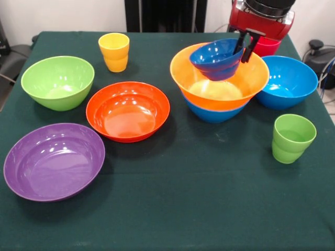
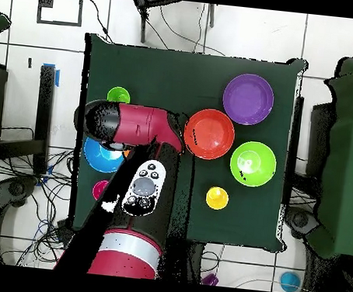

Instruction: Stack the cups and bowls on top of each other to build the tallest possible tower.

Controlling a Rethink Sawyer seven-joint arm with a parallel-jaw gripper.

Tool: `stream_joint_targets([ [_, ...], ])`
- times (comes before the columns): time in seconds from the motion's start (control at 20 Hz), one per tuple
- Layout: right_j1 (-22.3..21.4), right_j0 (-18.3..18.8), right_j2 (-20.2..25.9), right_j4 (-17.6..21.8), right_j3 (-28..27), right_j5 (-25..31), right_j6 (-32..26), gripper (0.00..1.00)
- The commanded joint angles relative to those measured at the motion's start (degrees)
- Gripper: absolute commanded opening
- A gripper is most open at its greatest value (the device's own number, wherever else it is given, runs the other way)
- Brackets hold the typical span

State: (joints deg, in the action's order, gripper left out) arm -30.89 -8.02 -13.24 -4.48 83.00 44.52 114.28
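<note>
My gripper (image 1: pixel 242 54) is shut on the right rim of the small blue bowl (image 1: pixel 217 58). It holds the bowl tilted just above the large yellow-orange bowl (image 1: pixel 220 86). That bowl sits nested in a blue bowl (image 1: pixel 214 114), and the two form the low tower. The red-pink cup (image 1: pixel 268 48) stands behind the gripper. A third blue bowl (image 1: pixel 289 82) sits to the right, with the light green cup (image 1: pixel 292 138) in front of it. The yellow cup (image 1: pixel 114 51) stands at the back, left of centre. In the overhead view the arm (image 2: pixel 139 125) hides most of the tower and the gripper.
The orange-red bowl (image 1: pixel 128 111) sits at the centre, the lime green bowl (image 1: pixel 58 81) at the left, and the wide purple bowl (image 1: pixel 53 161) at the near left. All rest on a dark green tablecloth (image 1: pixel 199 198). Cables lie on the floor around the table (image 2: pixel 41 200).
</note>
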Motion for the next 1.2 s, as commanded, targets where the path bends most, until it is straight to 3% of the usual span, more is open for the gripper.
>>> stream_joint_targets([
  [0.05,2.5,0.4,3.6,1.0,3.3,-4.4,7.0,1.0],
  [0.9,1.9,1.6,4.3,0.7,4.0,-4.4,5.8,1.0],
  [1.2,-2.5,3.0,4.1,0.7,3.2,2.0,2.8,1.0],
])
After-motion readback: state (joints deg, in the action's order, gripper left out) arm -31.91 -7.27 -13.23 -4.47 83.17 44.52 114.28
